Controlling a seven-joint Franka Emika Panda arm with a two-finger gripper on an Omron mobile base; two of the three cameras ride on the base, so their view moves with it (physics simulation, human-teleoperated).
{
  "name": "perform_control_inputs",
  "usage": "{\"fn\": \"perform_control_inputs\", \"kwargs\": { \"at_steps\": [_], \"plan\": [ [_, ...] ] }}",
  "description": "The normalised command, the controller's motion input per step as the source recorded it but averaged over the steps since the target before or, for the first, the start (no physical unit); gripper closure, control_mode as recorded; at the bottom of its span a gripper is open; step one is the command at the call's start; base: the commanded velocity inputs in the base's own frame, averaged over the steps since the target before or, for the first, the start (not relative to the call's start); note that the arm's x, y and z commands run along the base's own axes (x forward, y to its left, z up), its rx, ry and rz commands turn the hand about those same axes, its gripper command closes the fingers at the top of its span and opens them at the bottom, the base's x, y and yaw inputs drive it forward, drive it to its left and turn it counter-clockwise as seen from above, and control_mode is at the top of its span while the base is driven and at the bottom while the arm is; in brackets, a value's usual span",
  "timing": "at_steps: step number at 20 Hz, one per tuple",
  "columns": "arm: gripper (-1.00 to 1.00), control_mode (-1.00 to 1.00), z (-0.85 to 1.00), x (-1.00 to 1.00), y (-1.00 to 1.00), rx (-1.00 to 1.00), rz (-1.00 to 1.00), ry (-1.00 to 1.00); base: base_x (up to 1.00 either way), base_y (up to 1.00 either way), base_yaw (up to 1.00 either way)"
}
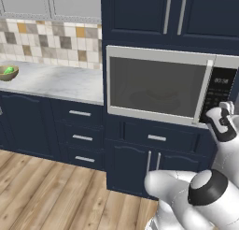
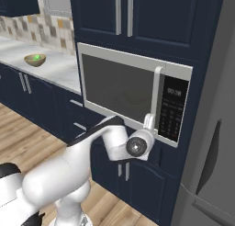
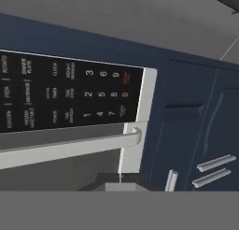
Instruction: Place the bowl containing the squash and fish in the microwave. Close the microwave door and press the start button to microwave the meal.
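The microwave point(image 1: 158, 54) is built into dark blue cabinets, and the microwave door point(image 1: 154, 86) is closed. Through its dark glass I faintly make out the bowl point(image 1: 158, 101) on the turntable; the squash and fish are too dim to tell. My gripper point(image 1: 227, 106) hovers just in front of the lower part of the black keypad point(image 1: 218, 91), right of the bar handle point(image 1: 204, 91). In the right base view the gripper point(image 2: 149, 120) points at the keypad point(image 2: 173, 111). The hand view looks closely at the keypad point(image 3: 70, 93) and handle point(image 3: 70, 147). The jaws look closed together, holding nothing.
A similar bowl with a bright green item point(image 1: 8, 73) sits on the marble counter point(image 1: 60, 82) far to the left. Drawers point(image 1: 80, 113) and cabinet doors lie below the microwave. A grey fridge point(image 2: 215, 142) stands at the right.
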Motion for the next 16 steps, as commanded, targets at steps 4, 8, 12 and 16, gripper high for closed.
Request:
{"fn": "perform_control_inputs", "kwargs": {
  "at_steps": [4,8,12,16],
  "plan": [
    [1.00,-1.00,-0.13,0.21,-0.03,0.01,0.00,-0.03,0.00,0.00,0.00],
    [1.00,-1.00,-0.17,0.21,-0.02,0.01,0.00,-0.02,0.00,0.00,0.00],
    [1.00,-1.00,-0.13,0.18,-0.13,0.02,0.00,-0.03,0.00,0.00,0.00],
    [1.00,-1.00,-0.16,0.15,-0.22,0.01,0.00,-0.02,0.00,0.00,0.00]
  ]
}}
